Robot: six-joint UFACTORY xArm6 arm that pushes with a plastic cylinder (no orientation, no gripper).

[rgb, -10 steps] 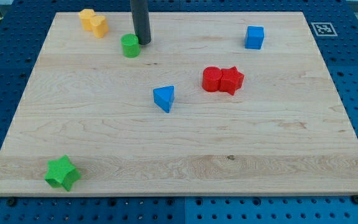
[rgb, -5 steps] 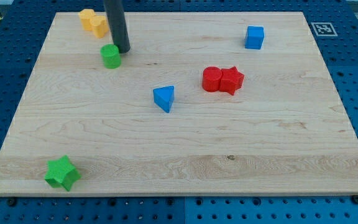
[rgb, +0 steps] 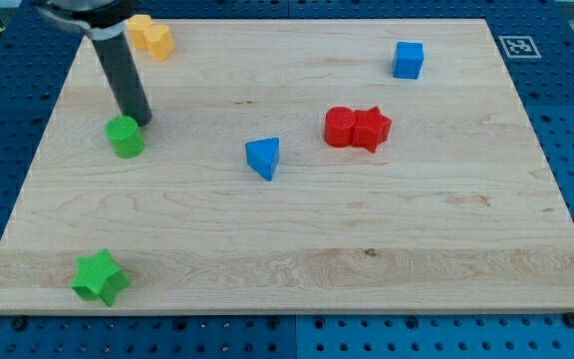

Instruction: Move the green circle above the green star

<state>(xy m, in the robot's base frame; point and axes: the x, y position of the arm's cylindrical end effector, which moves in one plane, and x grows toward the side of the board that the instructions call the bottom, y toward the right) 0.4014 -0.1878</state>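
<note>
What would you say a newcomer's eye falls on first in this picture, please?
First, the dark rod coming down from the view's top left, with my tip just to the upper right of the green circle, close against it. Next, the green star alone near the board's bottom-left corner, well below the circle. Then the pair of red blocks touching each other right of centre, with a blue triangle to their left.

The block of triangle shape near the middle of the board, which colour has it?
Blue; the triangle block shows clearly in the camera view.
</note>
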